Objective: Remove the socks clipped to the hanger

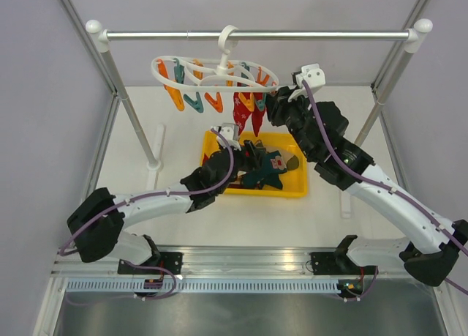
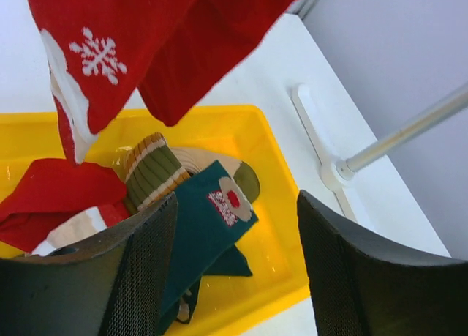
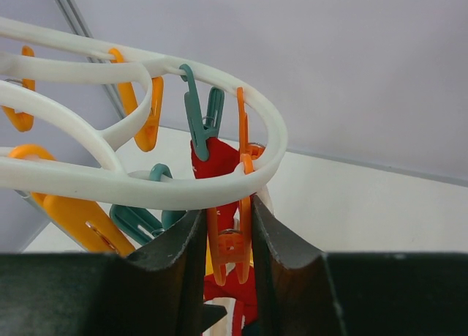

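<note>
Right tool clamped on orange peg of hanger; peg to be squeezed fully so red sock is freed. Left tool apart, empty, over tray.

Bright, even, diffuse light throughout; shadows on the white tabletop are faint. Slight sheen on the yellow tray. The left tool's fingers look soft close to the lens.
</note>
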